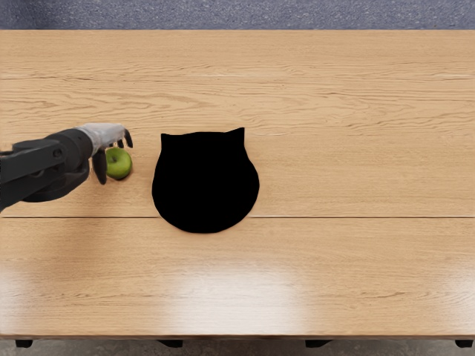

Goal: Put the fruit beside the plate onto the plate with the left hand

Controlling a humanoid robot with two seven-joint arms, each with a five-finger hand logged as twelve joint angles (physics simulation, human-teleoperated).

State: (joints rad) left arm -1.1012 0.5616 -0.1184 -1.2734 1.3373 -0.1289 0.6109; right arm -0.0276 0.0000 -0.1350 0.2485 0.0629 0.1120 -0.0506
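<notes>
One green apple [120, 164] sits under left hand [109, 138] — fingers splayed, nothing held. Off-centre squeeze cd roll it away from black cat-shaped plate [205, 182].

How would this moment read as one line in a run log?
left hand: at green apple, grip unclear | green apple: on table, beside black plate, not touching it | right hand: not in view

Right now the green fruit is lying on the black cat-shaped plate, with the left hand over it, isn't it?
Not quite: the head view shows the green fruit on the table just left of the black cat-shaped plate, not on it. The left hand is over it.
</notes>
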